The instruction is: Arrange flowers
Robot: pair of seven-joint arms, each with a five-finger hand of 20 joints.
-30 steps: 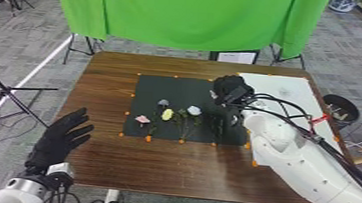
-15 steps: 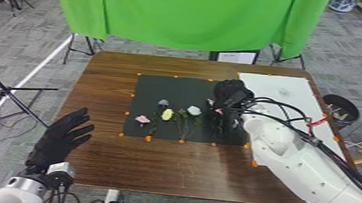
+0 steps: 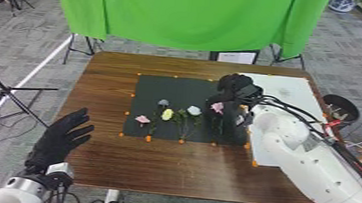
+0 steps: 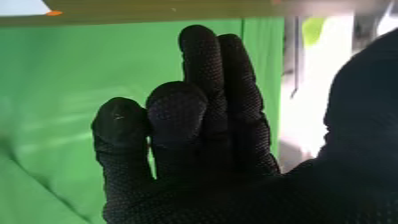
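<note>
From my station, I judge the job well along. On the dark mat point(image 3: 187, 87) I can make out a loose row of blooms, stems mostly pointing to the near side: a pink flower point(image 3: 142, 119) at the left, then a grey-blue flower point(image 3: 163, 102) just beyond a yellow flower point(image 3: 167, 114), a white flower point(image 3: 194, 110), and a second pink flower point(image 3: 217, 107) near my right hand point(image 3: 236, 86). A pale part of that hand shows at the right, close beside the arm.

That hand is open, its fingers mostly straight, and I see nothing in its grasp. The left hand point(image 3: 60, 138) is open and empty too, at the counter's point(image 3: 156, 166) near left.

What's left looks like tidying, as I read it: the heads sit unevenly, the grey-blue one farther off than the yellow, and the gaps differ. On the white sheet point(image 3: 265, 82) to the right there's something faint I can't identify, so I can't rule out another piece waiting there. Next I'd lift the right hand clear of the second pink bloom, careful not to drag its petals.
</note>
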